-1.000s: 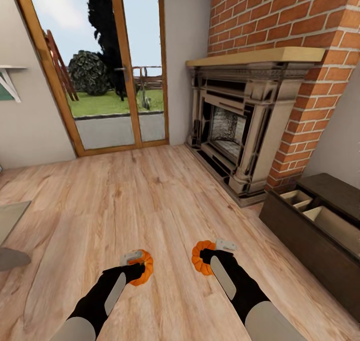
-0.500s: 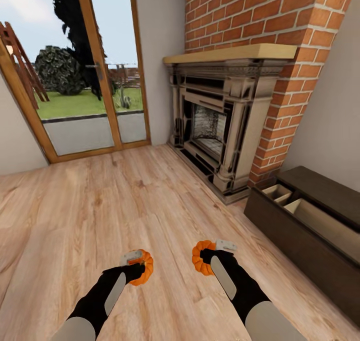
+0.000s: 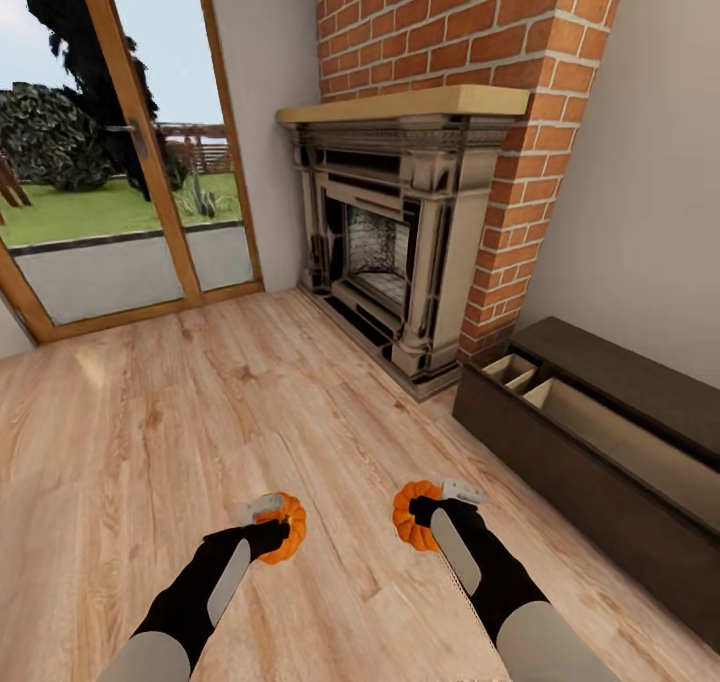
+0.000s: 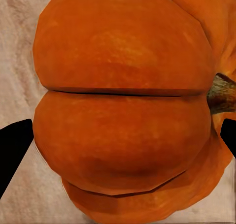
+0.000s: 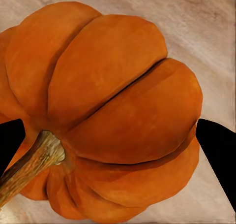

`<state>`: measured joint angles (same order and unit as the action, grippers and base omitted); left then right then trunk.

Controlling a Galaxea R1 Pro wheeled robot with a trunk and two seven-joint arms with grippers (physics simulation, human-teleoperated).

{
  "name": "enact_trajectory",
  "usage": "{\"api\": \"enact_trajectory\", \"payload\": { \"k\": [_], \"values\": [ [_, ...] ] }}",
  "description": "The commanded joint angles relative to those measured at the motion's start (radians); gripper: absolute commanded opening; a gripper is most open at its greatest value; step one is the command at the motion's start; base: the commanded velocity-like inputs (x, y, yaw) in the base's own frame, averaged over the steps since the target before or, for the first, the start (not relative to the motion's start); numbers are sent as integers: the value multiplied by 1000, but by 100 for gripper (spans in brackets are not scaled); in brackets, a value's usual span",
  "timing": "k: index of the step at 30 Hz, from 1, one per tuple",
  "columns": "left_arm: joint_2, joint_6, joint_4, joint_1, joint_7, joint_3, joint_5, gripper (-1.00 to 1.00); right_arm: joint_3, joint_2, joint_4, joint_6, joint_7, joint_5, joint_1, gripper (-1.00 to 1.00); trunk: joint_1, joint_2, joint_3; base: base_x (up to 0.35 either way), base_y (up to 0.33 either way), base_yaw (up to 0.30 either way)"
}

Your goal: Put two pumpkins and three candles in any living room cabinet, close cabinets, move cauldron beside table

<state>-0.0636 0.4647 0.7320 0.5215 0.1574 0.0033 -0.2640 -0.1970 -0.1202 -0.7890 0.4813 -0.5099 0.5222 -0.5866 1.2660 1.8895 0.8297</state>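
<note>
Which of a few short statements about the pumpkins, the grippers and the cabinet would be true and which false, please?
1. Each gripper holds a pumpkin. True: the left gripper grips the left pumpkin and the right gripper grips the right pumpkin.
2. The cabinet is fully closed. False: a drawer is open, pale inside.
3. The cabinet stands on the robot's right. True.
4. A pumpkin already lies in the open drawer. False: both are in the grippers, above the wooden floor.

It was a home's living room: a carved stone fireplace point(image 3: 385, 262) set in a red brick chimney point(image 3: 470, 32), pale wood-plank floor point(image 3: 150, 432), wood-framed glass patio doors point(image 3: 130, 162) facing a garden, and a long low dark-brown wooden cabinet point(image 3: 590, 462).
</note>
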Motion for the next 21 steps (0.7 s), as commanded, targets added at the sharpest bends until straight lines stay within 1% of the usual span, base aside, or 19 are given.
{"api": "enact_trajectory", "payload": {
  "k": [1,3,9,11,14,17,21],
  "values": [
    [0,6,4,0,10,0,-10,-100,11,0,-1,0,-8,12,-1,-100,-4,-7,-2,0,0,-265],
    [1,7,5,0,10,0,-11,-100,22,0,-1,0,-8,12,-1,-100,-12,-21,-7,0,0,-265],
    [2,9,6,0,10,0,-8,-100,28,1,-1,0,-9,12,-1,-100,-35,-63,-23,0,0,-268],
    [4,21,6,0,10,0,-7,-100,28,1,-1,-1,-10,12,-1,-100,-42,-77,-29,0,0,-270],
    [7,62,6,0,10,-1,-6,-100,28,1,-1,-5,-11,11,-1,-100,-54,-98,-37,0,0,-270],
    [8,74,6,1,10,-2,-6,-100,30,1,-1,-19,-15,10,-1,-100,-65,-119,-45,0,0,-271],
    [10,78,6,2,10,-2,1,-100,47,1,-1,-25,-16,10,-1,-100,-81,-147,-56,0,0,-271]
  ]
}}
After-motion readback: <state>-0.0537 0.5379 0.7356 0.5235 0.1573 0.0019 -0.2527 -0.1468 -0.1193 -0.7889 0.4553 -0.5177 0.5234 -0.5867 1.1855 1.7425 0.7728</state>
